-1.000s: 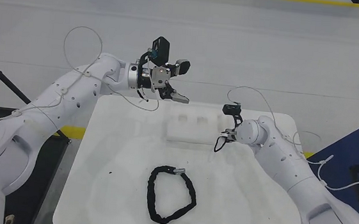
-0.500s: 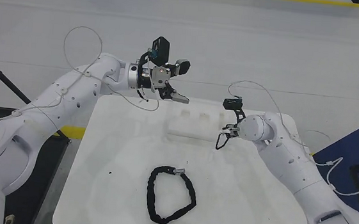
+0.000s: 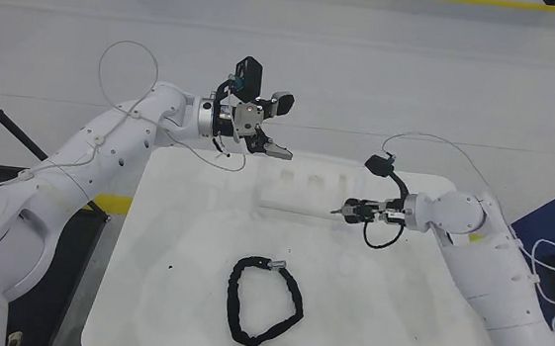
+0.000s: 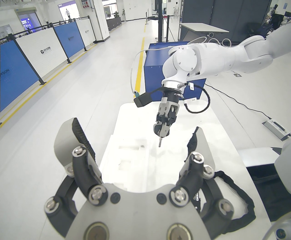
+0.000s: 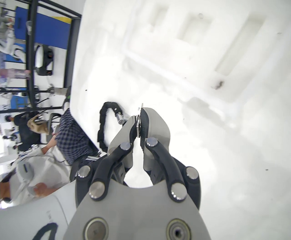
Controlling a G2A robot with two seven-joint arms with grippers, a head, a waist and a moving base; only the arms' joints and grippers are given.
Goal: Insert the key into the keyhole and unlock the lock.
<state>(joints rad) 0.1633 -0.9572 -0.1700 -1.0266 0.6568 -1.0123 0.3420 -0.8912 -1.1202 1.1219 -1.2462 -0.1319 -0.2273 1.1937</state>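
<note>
**Right claw (image 3: 344, 212) is swinging round with the key (image 3: 334, 213)**

Since a second ago the right arm has been swinging its elbow outward, and its claw is now pointing across the counter (image 3: 393, 322) instead of hanging down beside the white foam tray (image 3: 300, 197). The left arm has not been moving. The right claw is pinching the key flat between nearly closed pads, with the blade sticking out past the tips. The left claw (image 3: 282, 127) is hanging wide open and empty over the counter's far edge. The chain lock (image 3: 264, 301) is lying in a loop near the middle of the counter, well apart from both claws.

To do this step well, the blade is going to need lining up with the axis of the lock's metal end (image 3: 274, 264) before it goes in. The loose chain is likely to slide under a push, so steadying it with the open left claw looks wise.

The right wrist view is showing the key (image 5: 138, 126) edge-on in the pads, with the lock's metal end (image 5: 119, 118) just beyond. The left wrist view is showing the blade (image 4: 160, 142) pointing down at the counter. I cannot tell which way the keyhole is facing.
</note>
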